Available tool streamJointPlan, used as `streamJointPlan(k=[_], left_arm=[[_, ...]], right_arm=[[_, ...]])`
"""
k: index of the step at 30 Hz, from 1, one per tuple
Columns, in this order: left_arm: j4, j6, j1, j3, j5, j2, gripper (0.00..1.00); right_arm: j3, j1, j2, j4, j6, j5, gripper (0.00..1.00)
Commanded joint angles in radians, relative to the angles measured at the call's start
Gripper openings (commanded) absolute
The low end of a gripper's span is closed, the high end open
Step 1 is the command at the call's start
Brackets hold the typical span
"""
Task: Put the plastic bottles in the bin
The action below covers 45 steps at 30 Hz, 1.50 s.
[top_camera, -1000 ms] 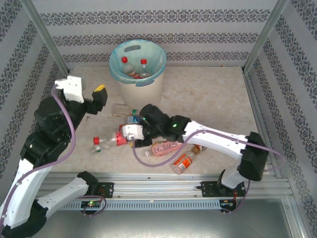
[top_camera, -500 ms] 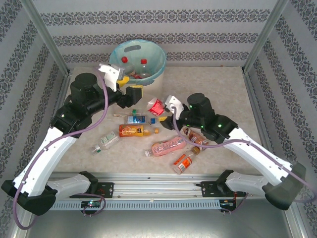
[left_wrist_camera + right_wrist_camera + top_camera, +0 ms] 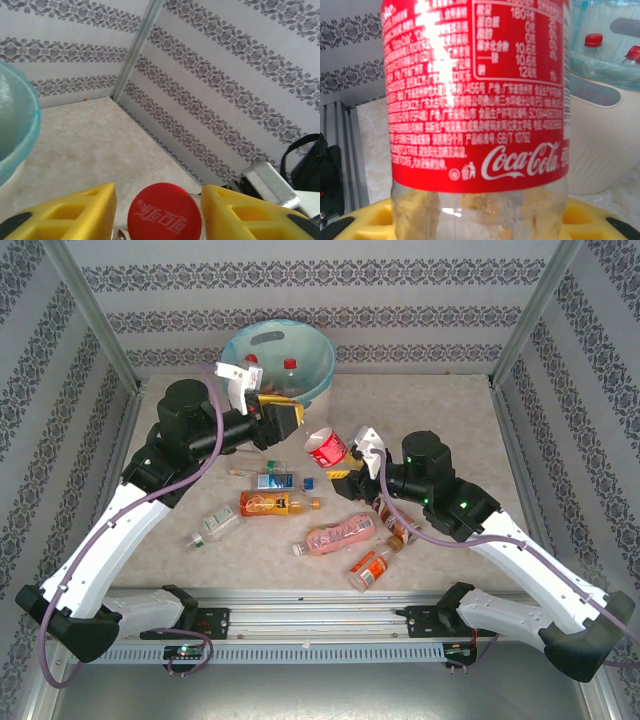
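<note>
The left gripper (image 3: pixel 281 415) is closing around the red cap of a bottle, just before the bin (image 3: pixel 312 360). This red-labelled bottle (image 3: pixel 326 447) is clamped in the right gripper (image 3: pixel 343 465), beside the bin.

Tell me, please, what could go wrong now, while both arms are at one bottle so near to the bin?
1. The left pincer and the right pincer both stand close to the bin; if both go to the opening together, they could collide.
2. The red-label bottle in the right pincer is not above the bin; released now, it would fall on the table.
3. An arm coming back low could knock the loose bottles, such as the pink bottle, and roll them away.
</note>
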Motion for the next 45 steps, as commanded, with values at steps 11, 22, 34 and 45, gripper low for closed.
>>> streamJointPlan(k=[11, 22, 34, 45], left_arm=[[0.062, -0.025, 0.007, 0.01, -0.012, 0.006, 0.0], [0.16, 0.049, 0.044, 0.198, -0.212, 0.085, 0.0], [0.047, 0.385, 0.123, 0.603, -0.514, 0.297, 0.0], [-0.215, 0.472, 0.253, 0.899, -0.549, 0.589, 0.0]], right_arm=[[-0.023, 0.005, -0.039, 0.071, 0.039, 0.037, 0.58], [-0.02, 0.015, -0.136, 0.116, 0.037, 0.302, 0.9], [-0.012, 0.014, -0.224, 0.083, 0.008, 0.419, 0.91], [0.007, 0.016, -0.212, 0.061, 0.02, 0.408, 0.9]])
